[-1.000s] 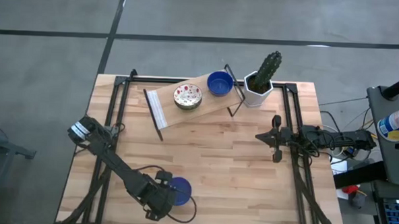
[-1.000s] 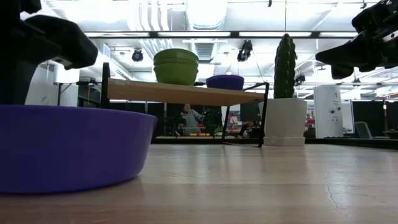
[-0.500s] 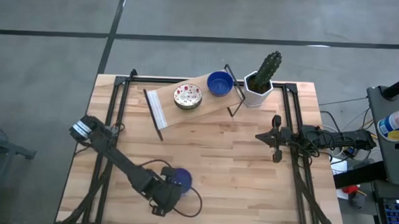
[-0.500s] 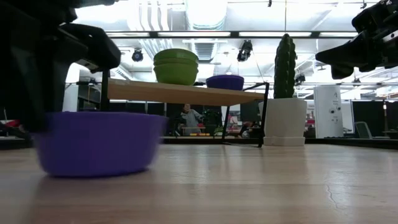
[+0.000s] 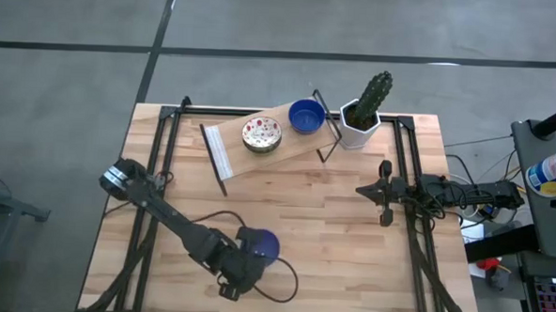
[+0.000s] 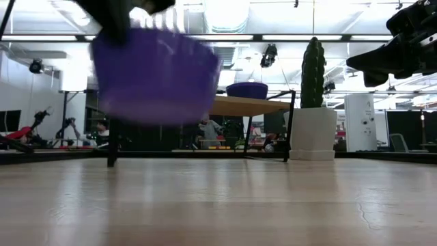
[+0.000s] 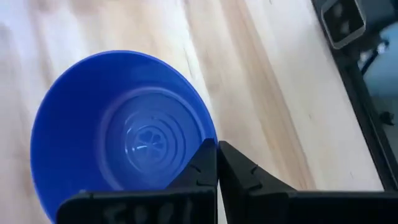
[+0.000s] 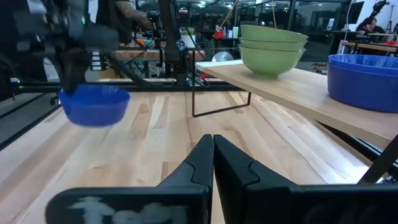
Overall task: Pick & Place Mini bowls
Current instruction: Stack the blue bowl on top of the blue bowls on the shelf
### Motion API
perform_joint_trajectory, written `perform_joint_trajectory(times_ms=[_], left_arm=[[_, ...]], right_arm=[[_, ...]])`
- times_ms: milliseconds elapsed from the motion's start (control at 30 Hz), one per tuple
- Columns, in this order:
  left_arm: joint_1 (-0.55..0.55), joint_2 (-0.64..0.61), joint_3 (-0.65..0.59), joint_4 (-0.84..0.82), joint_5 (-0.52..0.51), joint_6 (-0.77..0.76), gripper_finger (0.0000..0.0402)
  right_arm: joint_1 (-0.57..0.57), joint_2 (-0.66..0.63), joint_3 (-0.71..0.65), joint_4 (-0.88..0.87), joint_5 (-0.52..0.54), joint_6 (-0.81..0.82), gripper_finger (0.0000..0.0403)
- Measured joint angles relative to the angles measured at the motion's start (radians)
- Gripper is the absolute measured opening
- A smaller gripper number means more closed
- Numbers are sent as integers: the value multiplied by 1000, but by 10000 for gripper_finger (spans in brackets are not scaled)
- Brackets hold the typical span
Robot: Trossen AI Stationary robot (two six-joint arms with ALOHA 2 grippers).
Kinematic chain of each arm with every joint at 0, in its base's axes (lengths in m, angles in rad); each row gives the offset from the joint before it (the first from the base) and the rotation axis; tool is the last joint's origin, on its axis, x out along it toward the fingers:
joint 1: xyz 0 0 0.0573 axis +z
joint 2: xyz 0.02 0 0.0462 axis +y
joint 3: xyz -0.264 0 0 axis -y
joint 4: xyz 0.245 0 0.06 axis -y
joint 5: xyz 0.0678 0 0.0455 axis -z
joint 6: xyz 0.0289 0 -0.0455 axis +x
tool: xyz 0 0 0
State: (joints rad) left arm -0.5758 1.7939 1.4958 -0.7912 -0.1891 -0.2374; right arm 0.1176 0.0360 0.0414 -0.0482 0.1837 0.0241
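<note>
A small, solid deep-blue round bowl (image 5: 260, 243) was held clear of the wooden counter (image 5: 331, 224) near its front edge, its rim pinched by the left end effector (image 7: 216, 163). It was judged light, rigid and smooth, best gripped at the thin rim. Farther off, the right end effector (image 5: 385, 192) waited with fingers pressed together. Beyond, a speckled cream bowl (image 5: 261, 134) and another blue bowl (image 5: 305, 116) rested on a raised wooden shelf (image 5: 228, 146).

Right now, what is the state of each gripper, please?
Left gripper: shut on the rim of a blue mini bowl, lifted off the table.
Right gripper: shut, holding nothing, at the table's right side.
</note>
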Motion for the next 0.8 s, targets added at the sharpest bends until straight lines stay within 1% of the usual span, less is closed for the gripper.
perform_joint_trajectory(times_ms=[167, 300, 800], left_arm=[[31, 0, 123, -133, -85, 68, 0], [60, 0, 180, -183, -99, 80, 0], [113, 0, 192, -206, -98, 123, 0]], right_arm=[[0, 0, 0, 0, 0, 1, 9], [0, 0, 0, 0, 0, 0, 9], [0, 0, 0, 0, 0, 1, 9]])
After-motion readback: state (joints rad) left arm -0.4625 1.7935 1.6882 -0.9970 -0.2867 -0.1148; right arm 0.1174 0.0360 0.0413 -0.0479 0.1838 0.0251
